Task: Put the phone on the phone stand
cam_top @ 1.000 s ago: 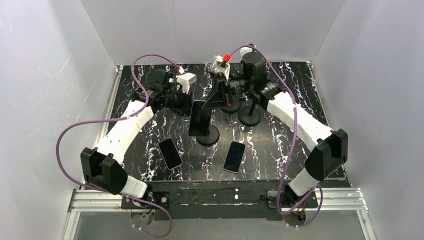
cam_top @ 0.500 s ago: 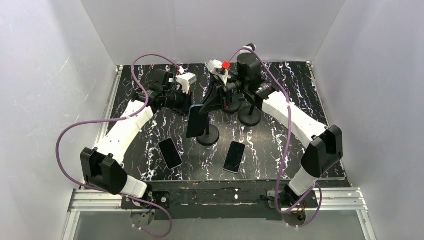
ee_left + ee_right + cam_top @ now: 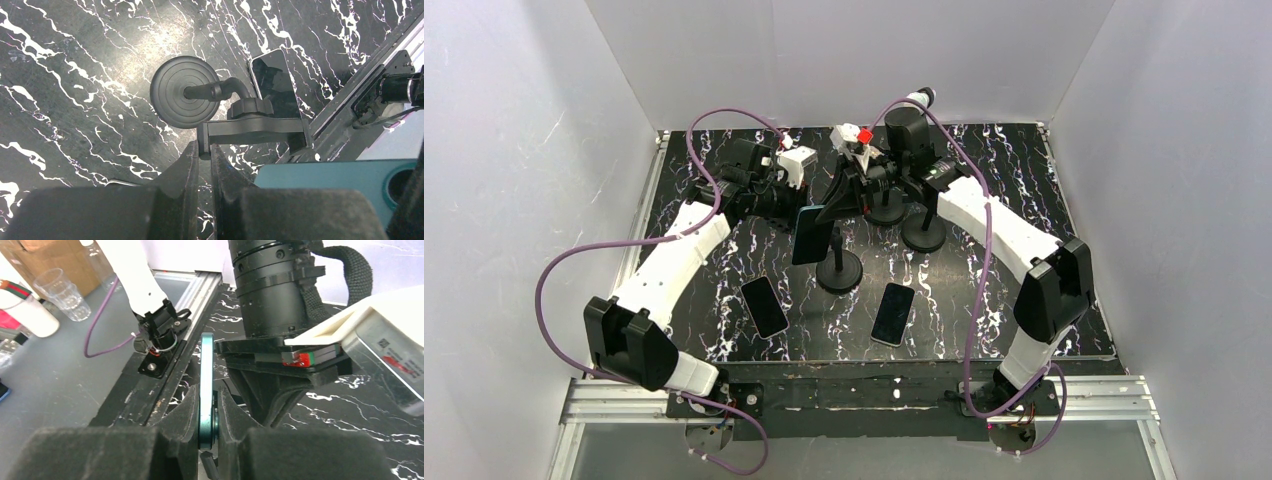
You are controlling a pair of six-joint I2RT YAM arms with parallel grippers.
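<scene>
Over the middle of the surface [image 3: 1024, 180], from the top camera, I see the right claw [image 3: 829, 211] holding the teal phone [image 3: 811, 236] upright, just beside the phone stand [image 3: 839, 272]. The left claw [image 3: 789, 207] is near the phone's other side. One spare phone [image 3: 764, 306] and a second spare phone [image 3: 892, 313] lie flat toward the near edge.

From the left wrist, the left claw [image 3: 204, 152] is closed on the end of the stand's cradle [image 3: 255, 131].

From the right wrist, the pads [image 3: 187, 407] clamp the phone's [image 3: 207, 365] thin edge.
</scene>
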